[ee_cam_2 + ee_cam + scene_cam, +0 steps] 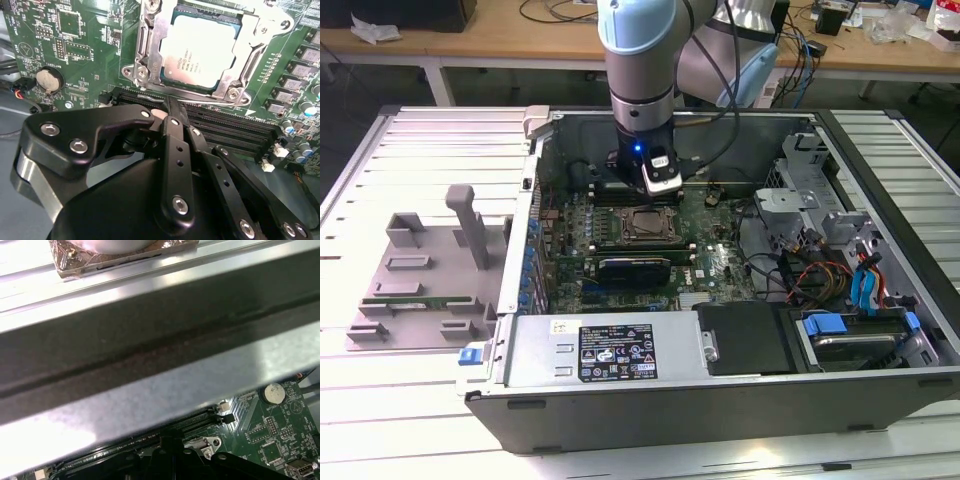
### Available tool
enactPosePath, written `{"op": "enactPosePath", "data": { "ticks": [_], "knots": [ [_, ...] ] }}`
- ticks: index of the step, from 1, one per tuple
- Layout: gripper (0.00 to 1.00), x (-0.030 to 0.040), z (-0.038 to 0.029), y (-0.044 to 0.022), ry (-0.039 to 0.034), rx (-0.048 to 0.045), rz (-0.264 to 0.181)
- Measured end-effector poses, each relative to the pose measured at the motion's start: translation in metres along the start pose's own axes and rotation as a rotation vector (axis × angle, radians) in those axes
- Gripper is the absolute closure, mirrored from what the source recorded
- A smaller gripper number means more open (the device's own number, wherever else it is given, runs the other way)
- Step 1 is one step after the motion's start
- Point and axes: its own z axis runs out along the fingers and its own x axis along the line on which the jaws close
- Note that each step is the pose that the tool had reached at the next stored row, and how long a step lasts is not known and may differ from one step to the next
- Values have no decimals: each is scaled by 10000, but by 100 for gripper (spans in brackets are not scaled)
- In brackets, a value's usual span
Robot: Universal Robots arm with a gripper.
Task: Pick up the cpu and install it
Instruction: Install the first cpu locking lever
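The cpu [200,47], a square chip with a shiny silver top, lies flat in the metal socket frame [150,55] on the green motherboard. In the exterior view the socket [648,227] is in the middle of the open computer case. My gripper [172,106] hangs just beside the socket, over the black memory slots [230,125]. Its black fingers [175,150] are shut together with nothing between them. Their tip is close to the thin metal lever [210,101] along the socket's edge. The arm [640,90] stands upright over the board.
A grey power supply [610,350] fills the case's near side. A drive cage with blue tabs [865,330] and loose cables are at the exterior view's right. A grey fixture block [420,280] lies outside the case at the exterior view's left. A coin battery [47,80] sits on the board.
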Motion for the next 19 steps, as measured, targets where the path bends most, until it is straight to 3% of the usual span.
{"op": "enactPosePath", "data": {
  "ticks": [19],
  "knots": [
    [89, 26, 11, 19, -14, -5, -3]
  ]
}}
